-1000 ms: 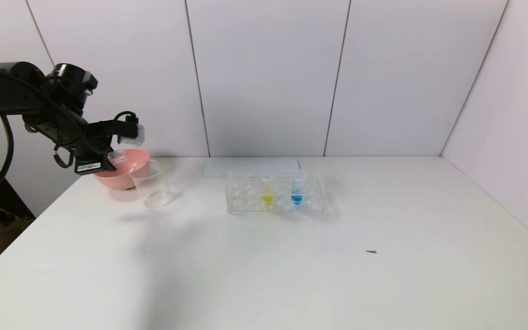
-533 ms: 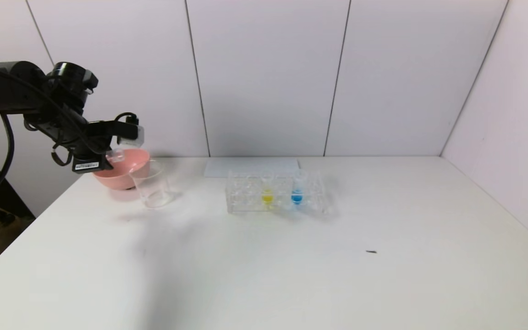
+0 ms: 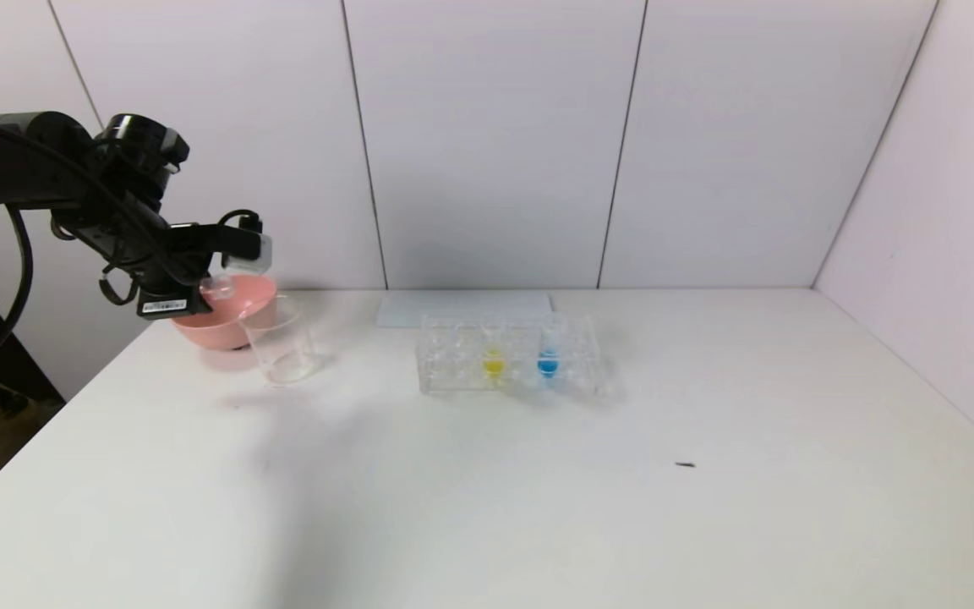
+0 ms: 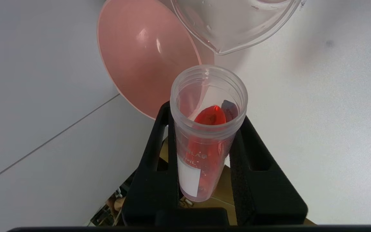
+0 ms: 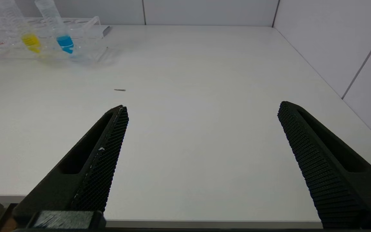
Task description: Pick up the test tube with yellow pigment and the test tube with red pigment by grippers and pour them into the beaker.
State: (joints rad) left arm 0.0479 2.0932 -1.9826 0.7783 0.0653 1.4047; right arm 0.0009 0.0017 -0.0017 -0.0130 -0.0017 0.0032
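My left gripper [image 4: 204, 113] is shut on the test tube with red pigment [image 4: 206, 141], a clear tube with a white label. The tube is tilted, its open mouth pointing toward the beaker [image 4: 233, 22], and the red liquid is inside it. In the head view this left gripper [image 3: 204, 288] hangs over the pink bowl, just left of the clear beaker [image 3: 280, 347]. The test tube with yellow pigment [image 3: 493, 359] stands in the clear rack [image 3: 453, 372]. My right gripper [image 5: 203, 106] is open and empty, held well above the table top.
A pink bowl [image 3: 229, 321] sits right behind the beaker at the table's back left. A tube with blue liquid [image 3: 547, 362] stands in the rack beside the yellow one. A flat white sheet [image 3: 462, 309] lies behind the rack. A small dark speck [image 3: 685, 464] marks the table.
My left gripper, holding the red tube, has barely moved. Nothing else has moved.
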